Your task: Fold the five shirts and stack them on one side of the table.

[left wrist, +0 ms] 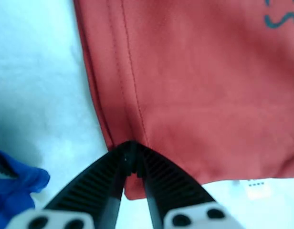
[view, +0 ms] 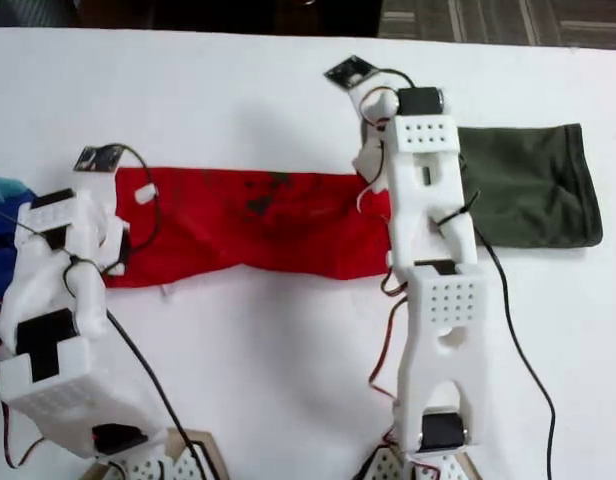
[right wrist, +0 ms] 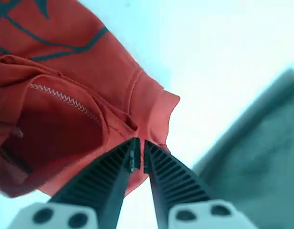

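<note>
A red shirt [view: 258, 220] lies stretched in a long band across the white table [view: 288, 370]. My left gripper [view: 138, 195] is shut on its left end; in the left wrist view the black jaws [left wrist: 131, 164] pinch the hemmed edge of the red cloth [left wrist: 199, 86]. My right gripper [view: 371, 168] is shut on the shirt's right end; the right wrist view has its jaws [right wrist: 137, 155] closed on a fold of red fabric [right wrist: 66, 95] near the stitched opening. A folded dark green shirt [view: 533, 185] lies flat just right of the right arm.
A blue garment [view: 3, 215] is bunched at the table's left edge, beside the left arm, and its blue cloth [left wrist: 15, 183] lies close to the left jaws. The green shirt [right wrist: 261, 157] lies close to the right jaws. Arm cables trail over the near table.
</note>
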